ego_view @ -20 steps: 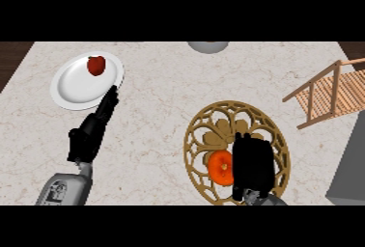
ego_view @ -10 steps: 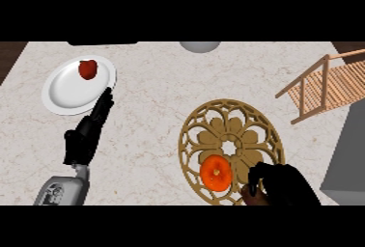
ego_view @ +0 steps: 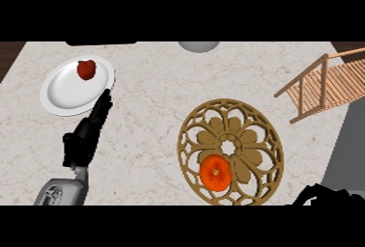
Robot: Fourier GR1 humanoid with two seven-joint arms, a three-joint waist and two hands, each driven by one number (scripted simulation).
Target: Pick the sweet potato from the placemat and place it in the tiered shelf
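Withdrawing to the lower corner, the right hand (ego_view: 327, 196), grasp untellable, may or may not be carrying the sweet potato (ego_view: 215, 173), now off the placemat (ego_view: 230, 102).

Left robot hand (ego_view: 87, 132) flat, fingers straight; right robot hand (ego_view: 329, 196) mostly cropped

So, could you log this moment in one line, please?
sweet potato: off placemat, whether in right hand untellable | right hand: lower-right edge | left hand: open by plate | tiered shelf: upper right
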